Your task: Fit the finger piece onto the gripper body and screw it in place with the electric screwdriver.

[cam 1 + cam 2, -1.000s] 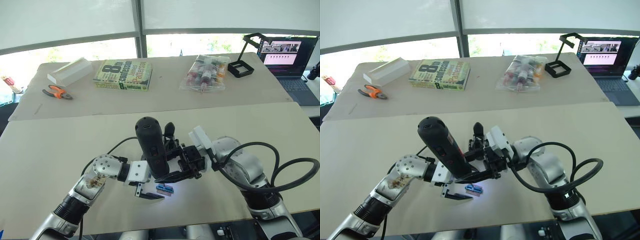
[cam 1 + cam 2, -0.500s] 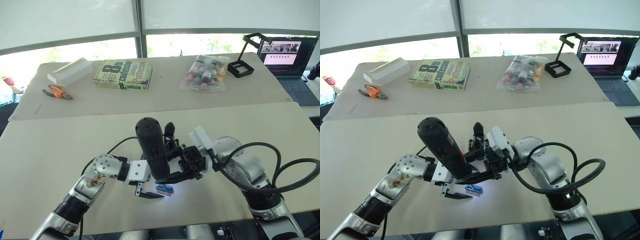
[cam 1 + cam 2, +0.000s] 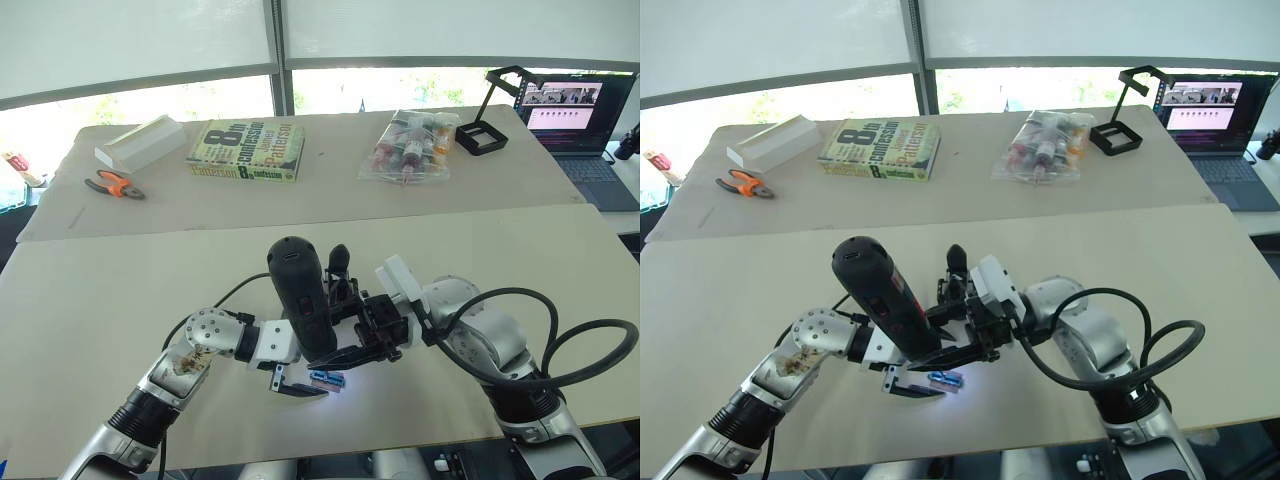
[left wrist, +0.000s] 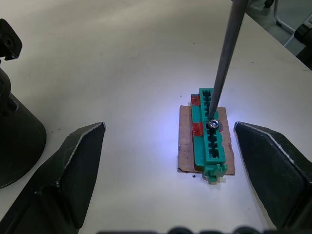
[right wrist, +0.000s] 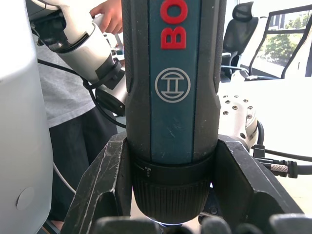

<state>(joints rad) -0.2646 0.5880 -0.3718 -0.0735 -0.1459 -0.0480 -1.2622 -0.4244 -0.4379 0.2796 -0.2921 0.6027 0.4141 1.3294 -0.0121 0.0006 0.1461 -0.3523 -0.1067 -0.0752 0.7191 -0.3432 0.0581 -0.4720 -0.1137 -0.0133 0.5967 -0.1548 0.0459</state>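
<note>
While the right tool (image 5: 171,146) is clenched round the electric screwdriver (image 3: 300,300), its bit (image 4: 226,53) sits tip-down on a screw (image 4: 213,125) in the green block (image 4: 210,139). The left tool (image 4: 168,146) is spread wide either side of the block, gripping nothing.

My take: keep the bit plumb and press lightly so it doesn't skid off.

The gripper body (image 3: 340,262) stands just at 1 o'clock of the driver; can't spot the finger piece. It's a pale matte bench (image 3: 120,290), with a book (image 3: 245,150) at 11 o'clock, a laptop (image 3: 580,120) at 2 and windows behind.

Electric screwdriver (image 3: 303,308) bit on block (image 4: 209,139), table (image 3: 120,290)
</note>
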